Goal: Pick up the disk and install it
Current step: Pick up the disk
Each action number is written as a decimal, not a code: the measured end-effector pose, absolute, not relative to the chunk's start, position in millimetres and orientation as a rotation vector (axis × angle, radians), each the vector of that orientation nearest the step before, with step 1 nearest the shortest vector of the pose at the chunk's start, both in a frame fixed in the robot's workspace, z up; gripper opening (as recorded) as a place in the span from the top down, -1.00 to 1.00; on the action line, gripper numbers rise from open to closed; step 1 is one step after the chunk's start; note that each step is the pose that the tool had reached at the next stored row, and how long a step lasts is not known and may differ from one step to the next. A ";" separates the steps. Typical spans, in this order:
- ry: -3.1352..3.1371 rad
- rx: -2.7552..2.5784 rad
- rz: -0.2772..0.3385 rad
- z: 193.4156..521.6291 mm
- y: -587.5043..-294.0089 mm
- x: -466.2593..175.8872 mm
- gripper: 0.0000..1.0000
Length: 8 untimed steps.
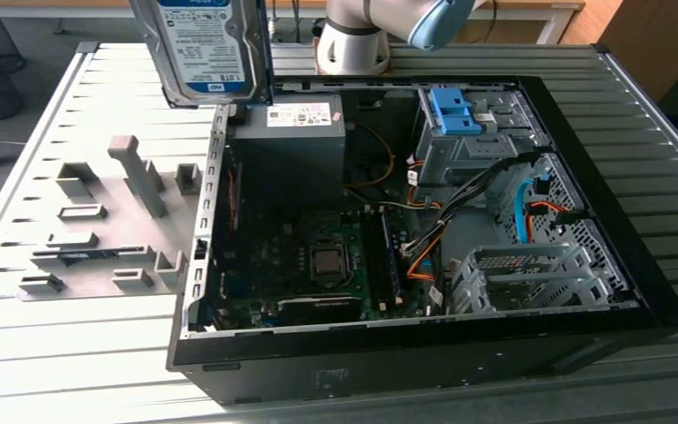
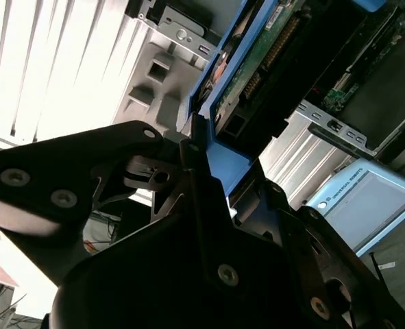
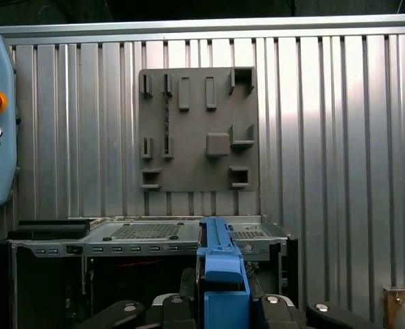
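Carry step: gripper (image 2: 207, 156) is clamped on the disk (image 1: 204, 49), held high above the PC case's (image 1: 621, 291) far corner, exterior view's left. Disk sits well apart from the drive cage, so it's not installed yet.

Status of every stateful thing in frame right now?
disk: held in the air, upright, off the table.
gripper: shut on the disk's blue rail.
computer case: on its side, open, side panel off.
blue bracket: in the case, no drive in it.

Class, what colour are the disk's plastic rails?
Blue; the disk's rails show best in the second wrist view.
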<state>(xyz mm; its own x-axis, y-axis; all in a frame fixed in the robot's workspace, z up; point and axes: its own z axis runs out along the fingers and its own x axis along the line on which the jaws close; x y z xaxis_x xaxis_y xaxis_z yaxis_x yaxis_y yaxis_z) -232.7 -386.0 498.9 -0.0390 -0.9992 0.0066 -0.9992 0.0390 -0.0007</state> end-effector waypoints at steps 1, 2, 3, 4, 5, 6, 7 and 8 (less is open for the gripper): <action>-2.261 2.175 0.008 498.6 -389.4 -232.4 0.27; -2.261 2.175 0.008 498.1 -393.0 -232.3 0.27; -2.261 2.175 0.008 497.7 -396.7 -232.2 0.27; -2.261 2.175 0.008 497.4 -400.4 -232.0 0.27; -2.261 2.175 0.008 497.1 -403.6 -231.7 0.27; -2.261 2.175 0.008 496.8 -406.0 -230.9 0.27; -2.261 2.175 0.008 496.6 -407.7 -229.5 0.27; -2.261 2.175 0.008 496.2 -409.0 -227.8 0.27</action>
